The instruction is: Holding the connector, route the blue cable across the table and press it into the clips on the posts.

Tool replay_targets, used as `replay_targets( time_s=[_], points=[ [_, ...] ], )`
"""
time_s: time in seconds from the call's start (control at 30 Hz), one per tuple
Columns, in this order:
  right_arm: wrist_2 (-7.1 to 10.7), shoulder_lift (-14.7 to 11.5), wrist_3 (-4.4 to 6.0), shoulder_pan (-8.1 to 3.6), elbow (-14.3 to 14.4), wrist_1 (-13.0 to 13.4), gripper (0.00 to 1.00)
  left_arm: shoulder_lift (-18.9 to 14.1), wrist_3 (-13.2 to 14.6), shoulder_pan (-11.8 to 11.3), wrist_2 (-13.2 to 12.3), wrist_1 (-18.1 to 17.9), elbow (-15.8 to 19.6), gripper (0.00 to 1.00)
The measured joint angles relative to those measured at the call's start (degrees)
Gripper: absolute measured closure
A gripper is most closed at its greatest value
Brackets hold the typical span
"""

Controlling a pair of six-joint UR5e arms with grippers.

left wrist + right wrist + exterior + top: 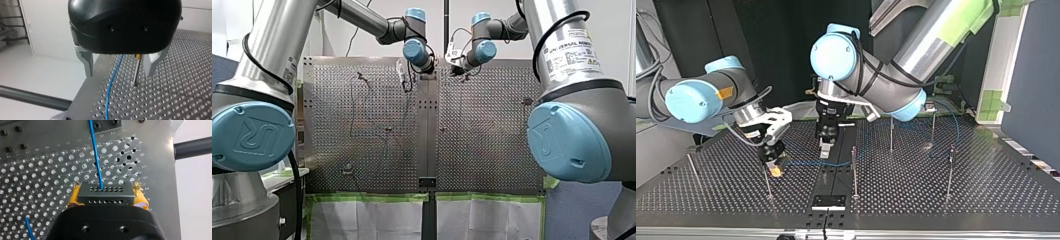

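Pinched between the yellow pads [141,199] of my right gripper [107,192]: the dark connector [105,195], long axis lying pad to pad, holed face pointing away from the wrist. Leaving that face straight ahead over the perforated table [37,170]: the blue cable [96,157]. Elsewhere on its run, passing between the spread metal fingers [87,62] of my left gripper [119,73], touching neither, beside a thin post [136,71]. Barely traceable in the front view. Too small to make out in the top view: clips on the posts [951,170].
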State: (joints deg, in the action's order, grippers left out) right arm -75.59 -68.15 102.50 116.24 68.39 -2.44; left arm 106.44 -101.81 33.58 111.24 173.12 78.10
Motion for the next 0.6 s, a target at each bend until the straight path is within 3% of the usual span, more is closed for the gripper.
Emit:
replay_targets(
  time_s=[0.33, 0.6],
  points=[
    [0.00, -0.3, -0.05, 0.00, 0.0, 0.1, 1.00, 0.9, 0.0, -1.8, 0.0, -1.7, -1.7, 0.00],
    [0.01, -0.3, -0.05, 0.00, 0.0, 0.2, 1.00, 4.0, 0.1, -2.6, -0.5, 0.0, -5.2, 0.00]
  ],
)
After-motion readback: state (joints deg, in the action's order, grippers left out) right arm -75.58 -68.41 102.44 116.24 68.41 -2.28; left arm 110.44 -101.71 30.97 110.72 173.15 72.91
